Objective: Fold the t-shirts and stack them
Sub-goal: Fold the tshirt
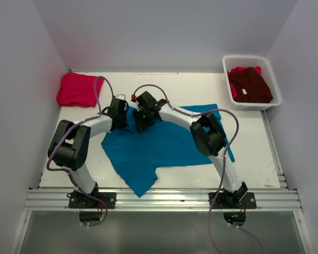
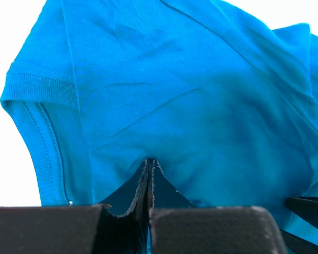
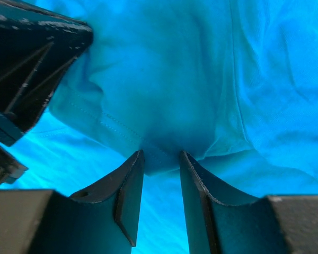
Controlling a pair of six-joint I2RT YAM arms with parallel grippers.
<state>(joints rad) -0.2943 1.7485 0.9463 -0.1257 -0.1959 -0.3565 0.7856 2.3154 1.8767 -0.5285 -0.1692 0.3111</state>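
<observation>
The teal-blue t-shirt [image 1: 164,148] lies spread out in the middle of the table. My left gripper [image 1: 121,119] is at the shirt's back left part and is shut, pinching a fold of teal cloth [image 2: 148,162]; the ribbed neckline [image 2: 40,90] lies to its left. My right gripper [image 1: 143,123] is close beside it. Its jaws are open with a hemmed fold of the teal shirt [image 3: 161,156] between the tips. The pinkish-red t-shirt [image 1: 77,89] lies folded at the back left. The dark maroon t-shirt [image 1: 250,84] lies in the basket.
The white mesh basket [image 1: 228,79] stands at the back right corner. White walls close in the table on the left, back and right. The arms' aluminium mounting rail [image 1: 164,200] runs along the near edge. The left gripper's body [image 3: 32,63] shows in the right wrist view.
</observation>
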